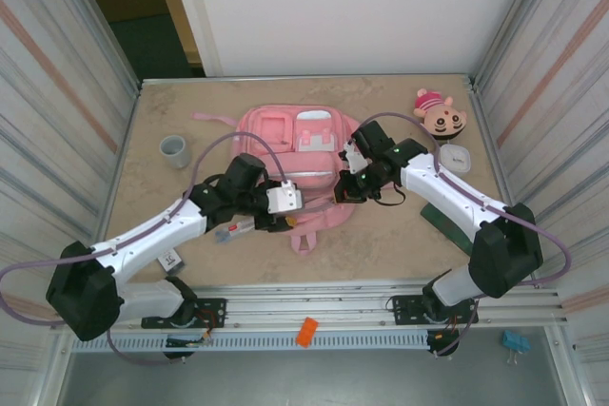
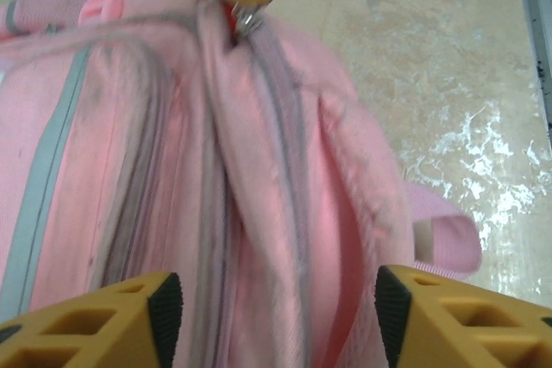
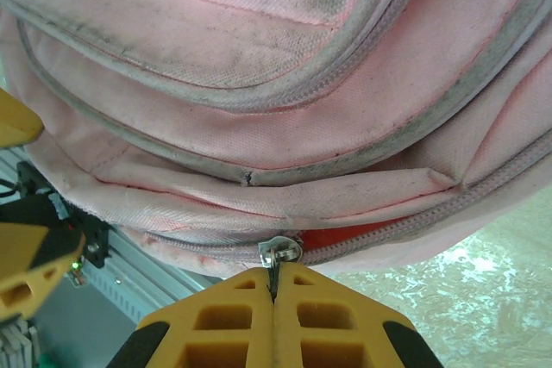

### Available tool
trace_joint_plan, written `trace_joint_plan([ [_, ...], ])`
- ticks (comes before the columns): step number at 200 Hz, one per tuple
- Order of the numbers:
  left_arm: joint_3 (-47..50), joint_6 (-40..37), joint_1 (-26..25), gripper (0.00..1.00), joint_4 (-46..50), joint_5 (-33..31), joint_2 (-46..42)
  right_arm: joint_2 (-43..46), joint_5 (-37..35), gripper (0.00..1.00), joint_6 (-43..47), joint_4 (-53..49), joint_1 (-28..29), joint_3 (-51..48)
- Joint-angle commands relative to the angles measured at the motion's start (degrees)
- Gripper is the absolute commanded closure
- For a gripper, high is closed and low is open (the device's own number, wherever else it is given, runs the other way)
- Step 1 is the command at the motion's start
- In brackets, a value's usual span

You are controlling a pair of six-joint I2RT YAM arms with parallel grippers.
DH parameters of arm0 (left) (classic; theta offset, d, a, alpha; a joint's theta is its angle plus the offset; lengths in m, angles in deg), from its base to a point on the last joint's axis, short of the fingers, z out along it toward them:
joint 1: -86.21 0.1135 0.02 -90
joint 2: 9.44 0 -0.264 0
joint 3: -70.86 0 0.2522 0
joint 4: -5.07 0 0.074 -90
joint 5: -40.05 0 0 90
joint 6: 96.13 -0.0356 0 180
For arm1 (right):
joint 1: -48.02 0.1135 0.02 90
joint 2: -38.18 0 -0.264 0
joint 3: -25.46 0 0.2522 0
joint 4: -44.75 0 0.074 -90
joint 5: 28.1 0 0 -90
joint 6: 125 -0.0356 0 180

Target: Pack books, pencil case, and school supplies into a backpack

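The pink backpack (image 1: 285,154) lies flat in the middle of the table. My right gripper (image 3: 274,286) is shut on a metal zipper pull (image 3: 280,252) at the backpack's (image 3: 259,84) edge, where a red strip shows in the parted zip. My left gripper (image 2: 278,312) stands open, its fingers (image 2: 164,308) on either side of a fold of backpack (image 2: 259,170) fabric and apart from it. In the top view the left gripper (image 1: 285,199) and right gripper (image 1: 347,183) face each other across the backpack's near edge. A whitish stick-like supply with a red mark (image 1: 233,228) lies by the left arm. Books and pencil case are out of view.
A grey cup (image 1: 174,149) stands at the left. At the back right sit a plush head (image 1: 440,113) and a white rounded-square box (image 1: 454,156). A dark green flat object (image 1: 447,221) lies under the right arm. Metal walls close in both sides.
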Motion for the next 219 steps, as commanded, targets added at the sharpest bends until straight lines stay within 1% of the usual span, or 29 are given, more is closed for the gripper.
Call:
trace_joint_plan([
  [1, -2.2, 6.3, -2.9, 0.32, -5.6, -3.8, 1.3, 1.4, 3.5, 1.0, 1.9, -0.4, 0.7, 1.0],
  [17, -3.9, 7.6, -3.9, 0.29, -5.9, -4.7, 4.2, 1.6, 4.1, 1.0, 2.1, -1.0, 1.2, 1.7],
  [34, -5.5, 8.2, -4.9, 0.3, -6.0, -7.7, 7.9, 1.8, 4.6, 1.0, 2.5, -1.8, 1.8, 2.3],
  [41, -6.1, 8.0, -5.0, 0.35, -5.9, -7.9, 9.1, 2.0, 4.8, 1.0, 2.6, -2.0, 1.9, 2.5],
  [52, -6.6, 8.0, -5.1, 0.48, -6.0, -8.1, 11.0, 2.5, 5.0, 1.0, 2.7, -1.9, 2.0, 2.3],
  [66, -6.8, 7.7, -5.1, 0.6, -6.1, -8.0, 12.3, 3.1, 4.2, 1.0, 2.7, -2.1, 1.8, 1.8],
  [85, -6.8, 6.8, -5.1, 0.79, -6.0, -7.0, 12.5, 3.4, 0.3, 1.0, 1.7, -2.8, 0.8, 0.6],
  [98, -6.6, 6.1, -5.1, 0.93, -5.7, -5.6, 11.7, 3.6, -2.2, 1.0, 0.8, -2.7, 0.0, -0.5],
  [107, -6.3, 5.6, -5.1, 0.98, -5.6, -4.2, 10.8, 3.9, -3.6, 1.0, 0.5, -2.2, -0.3, -1.2],
  [115, -5.9, 5.4, -5.1, 1.0, -5.7, -2.6, 9.8, 3.9, -4.1, 1.0, 0.3, -1.3, -0.4, -1.8],
  [127, -5.0, 5.8, -5.0, 1.0, -6.8, -1.0, 8.4, 3.9, -3.8, 1.0, 0.0, -0.1, -0.5, -2.6],
  [149, -3.9, 7.3, -4.5, 1.0, -8.8, 1.2, 6.7, 3.4, -2.5, 0.93, -0.5, 2.1, -0.2, -3.3],
  [199, -3.0, 9.4, -3.4, 1.0, -10.9, 3.0, 4.3, 3.4, -1.5, 0.8, -0.8, 5.4, 1.1, -5.2],
  [219, -2.7, 10.1, -2.8, 1.0, -12.0, 3.9, 3.6, 3.6, -1.5, 0.77, -0.9, 5.7, 1.1, -5.9],
])
